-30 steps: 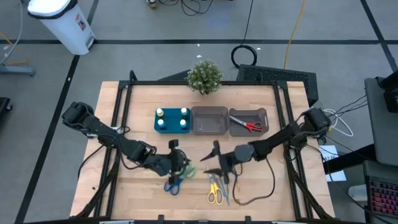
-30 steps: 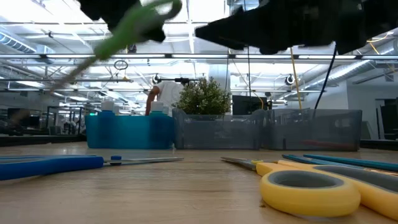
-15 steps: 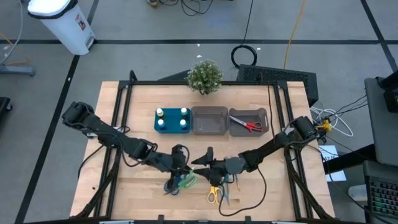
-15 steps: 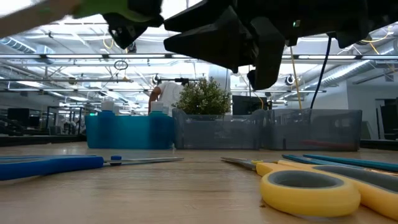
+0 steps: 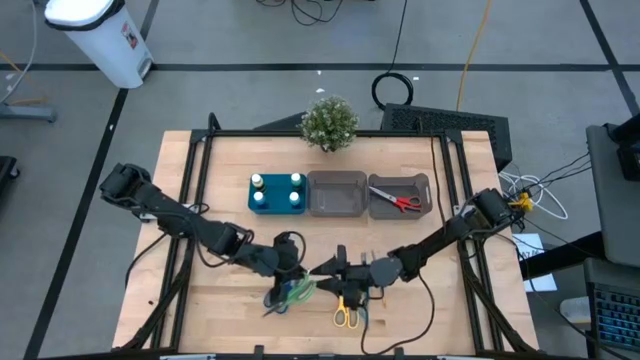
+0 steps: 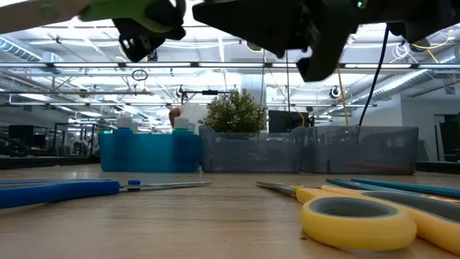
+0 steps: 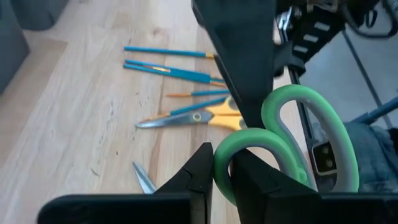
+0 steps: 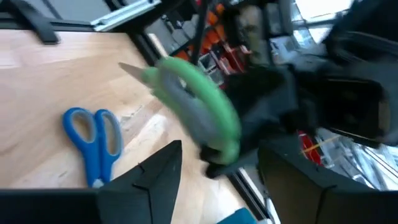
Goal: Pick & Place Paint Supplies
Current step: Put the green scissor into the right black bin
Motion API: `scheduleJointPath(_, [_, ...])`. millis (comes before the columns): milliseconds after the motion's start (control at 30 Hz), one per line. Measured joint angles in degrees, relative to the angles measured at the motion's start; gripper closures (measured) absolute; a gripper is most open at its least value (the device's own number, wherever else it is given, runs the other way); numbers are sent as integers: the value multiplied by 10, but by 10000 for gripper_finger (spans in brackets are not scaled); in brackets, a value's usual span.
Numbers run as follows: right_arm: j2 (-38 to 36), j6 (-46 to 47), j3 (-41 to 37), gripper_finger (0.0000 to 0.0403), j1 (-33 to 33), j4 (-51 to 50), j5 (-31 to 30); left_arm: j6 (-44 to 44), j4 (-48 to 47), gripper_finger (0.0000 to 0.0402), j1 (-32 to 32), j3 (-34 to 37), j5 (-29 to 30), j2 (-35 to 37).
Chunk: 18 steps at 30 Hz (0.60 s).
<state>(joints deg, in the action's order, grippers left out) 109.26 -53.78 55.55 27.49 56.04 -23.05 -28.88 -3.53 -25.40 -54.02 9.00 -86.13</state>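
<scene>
High view, green scissors [image 5: 298,290] held near table's front edge [image 5: 300,345]

The table [image 5: 210,175] is pale wood with visible grain and a matt, lightly scuffed finish. The green scissors [image 7: 292,146] have smooth, glossy plastic handles; the yellow scissors [image 6: 359,219] at the table's 6 o'clock show the same shiny plastic with dull metal blades, as do the blue scissors [image 8: 93,140]. The thin blue sticks [image 7: 168,71] look matt. The grey bins [image 6: 309,151] are translucent plastic; the teal tray [image 6: 147,152] is translucent, smooth plastic. Left gripper [image 7: 224,180] fingers look matt black
</scene>
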Motion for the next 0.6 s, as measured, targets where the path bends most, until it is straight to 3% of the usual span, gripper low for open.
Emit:
scheduleJointPath(267, [0,-7,0,213,0,-1,38,-29,32,363,21,0,-42,-31])
scheduleJointPath(600, [0,-4,0,235,-1,-21,69,-23,123,366,57,0,-156,-67])
